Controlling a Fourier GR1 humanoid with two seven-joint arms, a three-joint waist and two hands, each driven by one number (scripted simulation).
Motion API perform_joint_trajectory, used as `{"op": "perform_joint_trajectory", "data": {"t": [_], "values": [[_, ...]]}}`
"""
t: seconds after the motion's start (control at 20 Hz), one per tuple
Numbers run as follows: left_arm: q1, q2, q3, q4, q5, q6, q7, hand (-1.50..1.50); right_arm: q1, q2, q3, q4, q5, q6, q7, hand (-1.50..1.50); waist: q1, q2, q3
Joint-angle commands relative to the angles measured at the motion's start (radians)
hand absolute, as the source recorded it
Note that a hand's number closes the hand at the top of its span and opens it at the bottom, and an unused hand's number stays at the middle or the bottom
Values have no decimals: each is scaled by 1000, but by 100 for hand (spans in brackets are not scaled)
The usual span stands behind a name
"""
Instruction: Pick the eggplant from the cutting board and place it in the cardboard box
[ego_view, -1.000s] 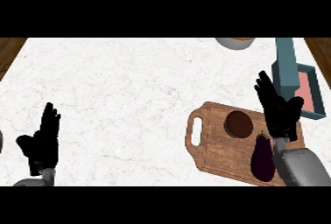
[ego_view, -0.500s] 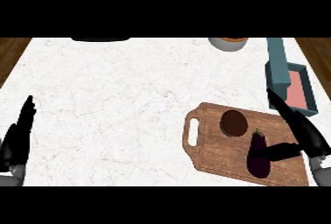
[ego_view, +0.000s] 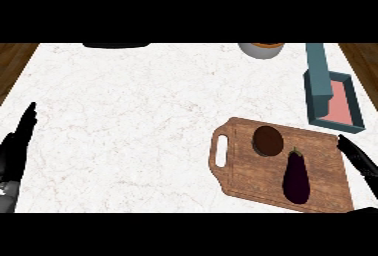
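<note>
Lying lengthwise on the wooden cutting board (ego_view: 244, 175) in the lower right of the frame, the dark purple eggplant (ego_view: 297, 176) is pointing its stem up-frame, with nothing touching it. A brown round item (ego_view: 267, 140) is sitting just above and left of it on the same board. The right hand (ego_view: 359, 160) is showing at the right edge beside the board, fingers straight and holding nothing. The box (ego_view: 316, 75) (teal walls, pink inside) is standing up-frame near the right edge, a grey bowl (ego_view: 260, 50) at the top. The left hand (ego_view: 13, 155) is resting at the left edge, fingers straight.

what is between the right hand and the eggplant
In the head view, only a bare strip of the cutting board lies between the right hand and the eggplant; nothing else sits there.
</note>
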Motion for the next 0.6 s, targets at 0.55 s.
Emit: {"op": "perform_joint_trajectory", "data": {"t": [0.55], "values": [[-37, -27, -18, -42, -55, -7, 91, 0, -231, -278, 167, -25, 364, 182, 224, -150, 23, -1, -2]]}}
